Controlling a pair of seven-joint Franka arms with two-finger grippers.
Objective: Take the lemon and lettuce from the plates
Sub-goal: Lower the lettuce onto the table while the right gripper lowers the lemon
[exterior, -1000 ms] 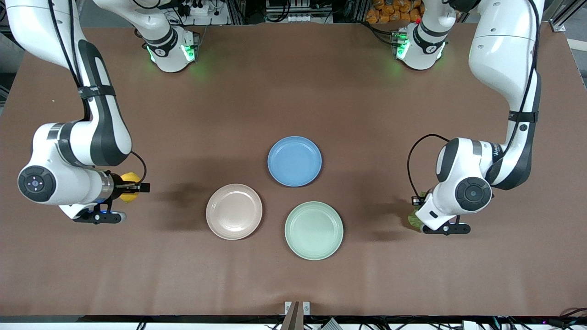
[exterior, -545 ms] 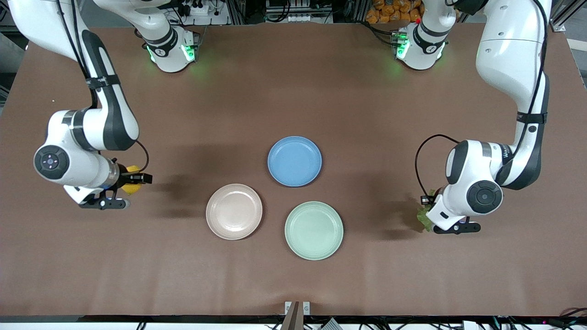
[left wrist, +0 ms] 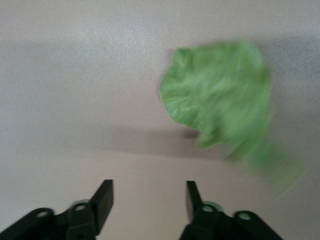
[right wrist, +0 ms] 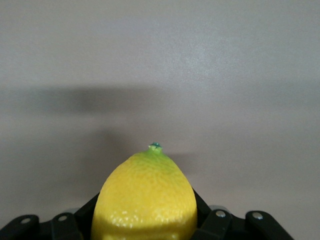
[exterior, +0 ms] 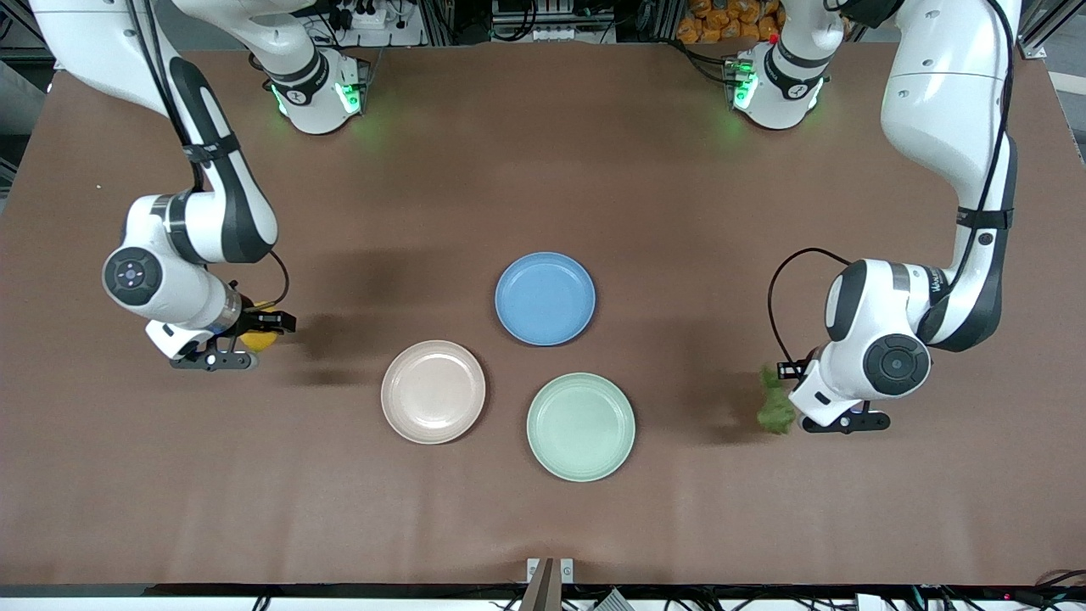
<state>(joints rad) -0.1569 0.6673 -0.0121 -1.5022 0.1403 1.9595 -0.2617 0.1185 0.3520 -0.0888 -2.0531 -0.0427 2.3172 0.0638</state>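
Seen from the high front camera: brown bench [exterior: 543,170] with three bare plates near its middle. Beige-pink plate [exterior: 433,391] at seven o'clock, mint-green plate [exterior: 580,427] at five o'clock, blue plate [exterior: 545,298] at twelve.

Well apart from the beige-pink plate, out at its ten o'clock toward the right arm's end of the bench: right claw [exterior: 259,333], low over bare bench, closed around the lemon [right wrist: 145,200]. Fingers pressed against both flanks of the fruit, nubby tip poking out ahead.

Well apart from the mint-green plate, at its three o'clock toward the left arm's end: left claw [left wrist: 147,200], fingers spread wide with nothing between them. Lettuce [exterior: 774,407] just beside it, free of the fingers, smeared in the left wrist view; hard to tell whether resting on the bench or dropping.

Both items off the plates, so the picking looks largely done.

Possible trouble:
- Lemon rolling once let go, being round and smooth, perhaps toward the bench edge or a plate.
- Lemon squirting out of a narrow two-finger pinch under any jolt.
- Light, ruffled leaf snagging on a finger if the left claw dips.
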